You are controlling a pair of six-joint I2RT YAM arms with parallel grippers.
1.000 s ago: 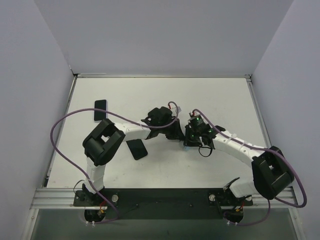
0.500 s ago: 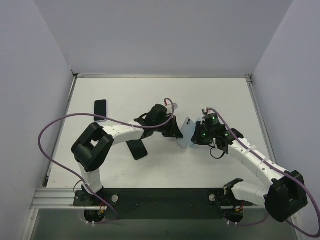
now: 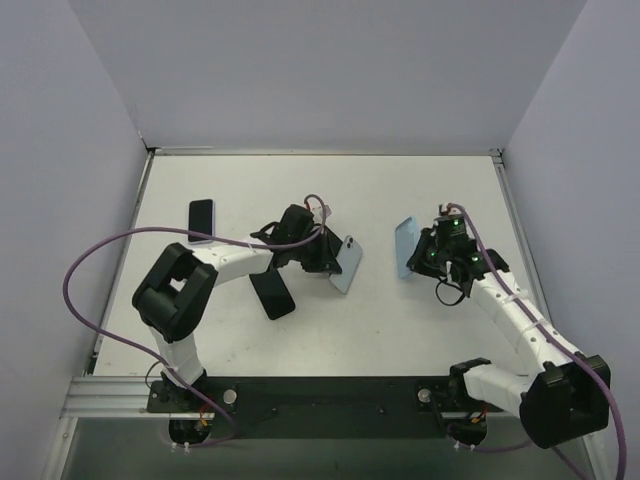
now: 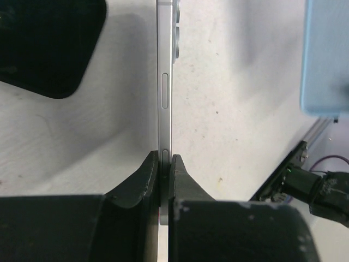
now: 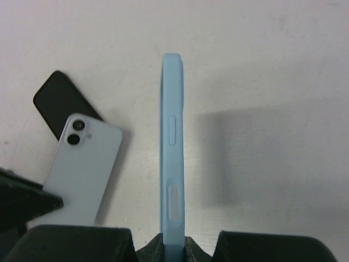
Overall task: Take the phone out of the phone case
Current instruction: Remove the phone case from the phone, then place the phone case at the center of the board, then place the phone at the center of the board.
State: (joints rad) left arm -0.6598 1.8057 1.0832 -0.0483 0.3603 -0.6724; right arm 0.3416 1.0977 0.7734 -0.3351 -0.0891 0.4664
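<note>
The left jaws were clamped tight on the pale blue smartphone with twin camera lenses (image 3: 347, 266). In the left wrist view the smartphone (image 4: 165, 82) ran edge-on straight out from between the two fingers. Only its near end was pinched, and one side button stood clear beyond the fingertips. It was held above the white counter (image 3: 400, 330), tilted, just beside the flat black rectangular slab (image 3: 272, 295) on the side toward the right arm. Whether its lower edge touched the counter could not be told.

The right jaws were closed less narrowly on the light blue soft phone case (image 3: 405, 247), gripping one end. In the right wrist view the case (image 5: 172, 153) also showed edge-on (button bumps along its rim), lifted off the counter. It hung well apart from the black slab, farther to the right-arm side than the smartphone, with bare counter between case and smartphone. The two did not touch, so the smartphone was out of the case.

A second phone with a dark screen and pale rim (image 3: 201, 221) lay flat beyond the black slab, toward the far left of the counter.
</note>
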